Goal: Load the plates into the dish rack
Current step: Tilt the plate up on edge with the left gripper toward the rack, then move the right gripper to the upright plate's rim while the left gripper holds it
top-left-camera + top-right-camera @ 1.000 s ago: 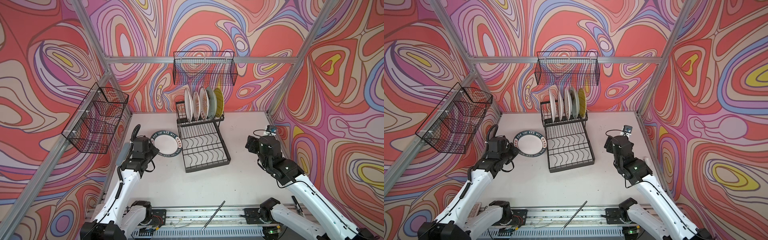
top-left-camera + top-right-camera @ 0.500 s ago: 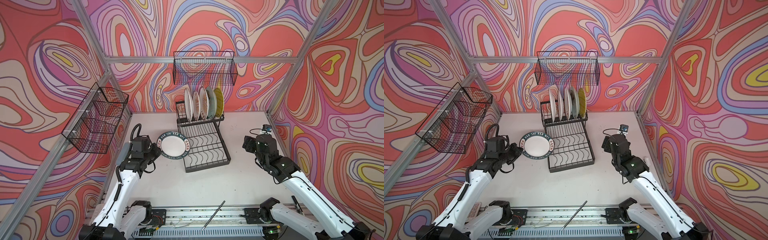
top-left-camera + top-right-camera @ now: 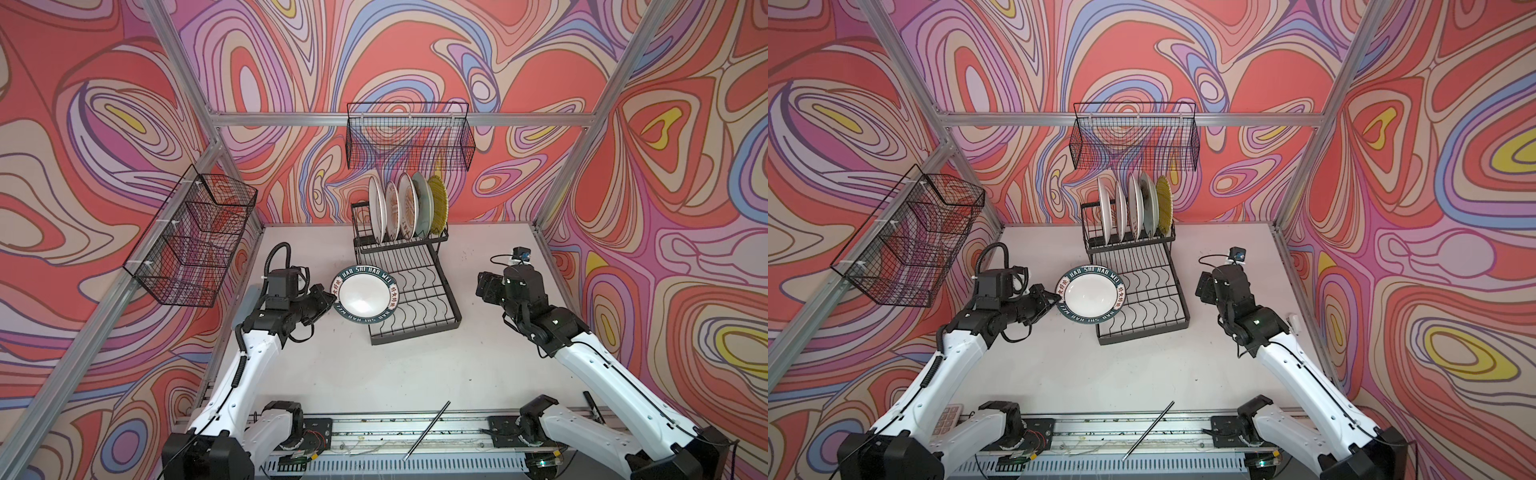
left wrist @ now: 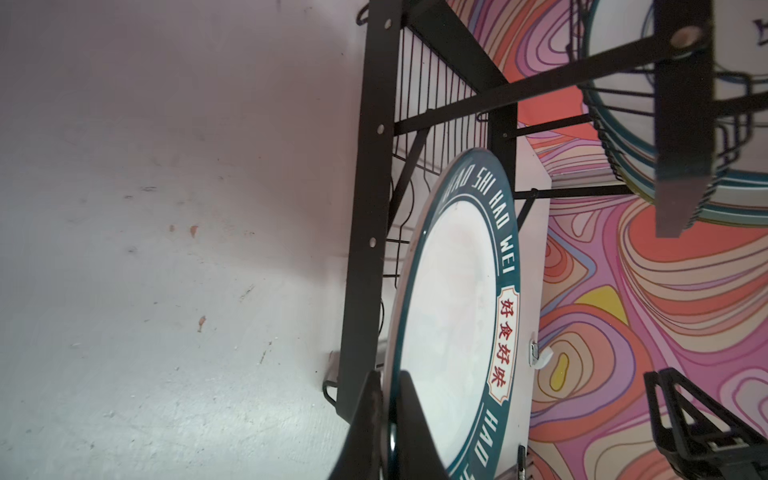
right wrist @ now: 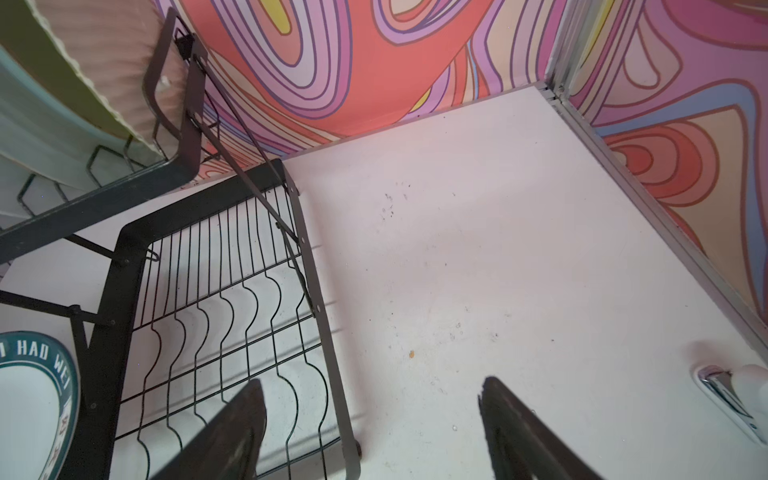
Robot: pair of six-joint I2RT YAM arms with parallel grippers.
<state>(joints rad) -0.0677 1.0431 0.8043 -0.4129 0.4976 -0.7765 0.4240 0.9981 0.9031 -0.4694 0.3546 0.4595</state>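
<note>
My left gripper (image 3: 331, 300) (image 3: 1056, 300) (image 4: 388, 384) is shut on the rim of a white plate with a dark lettered rim (image 3: 365, 300) (image 3: 1091, 300) (image 4: 451, 291). The plate hangs tilted in the air over the left edge of the black dish rack's lower tray (image 3: 415, 334) (image 3: 1142, 334) (image 4: 365, 208). Several other plates (image 3: 405, 210) (image 3: 1133, 208) stand on edge in the rack's raised upper tier. My right gripper (image 3: 483, 286) (image 3: 1202, 291) (image 5: 372, 401) hovers open and empty above the table, just right of the rack's right rim (image 5: 328, 324).
A black mesh basket (image 3: 195, 241) hangs on the left wall and another (image 3: 409, 137) on the back wall above the rack. A thin metal rod (image 3: 428, 428) lies across the front rail. A shiny metal piece (image 5: 725, 395) lies by the right wall.
My left gripper has carried the lettered plate right to the rack's left edge, tilting it up. The right arm has shifted slightly toward the rack.
</note>
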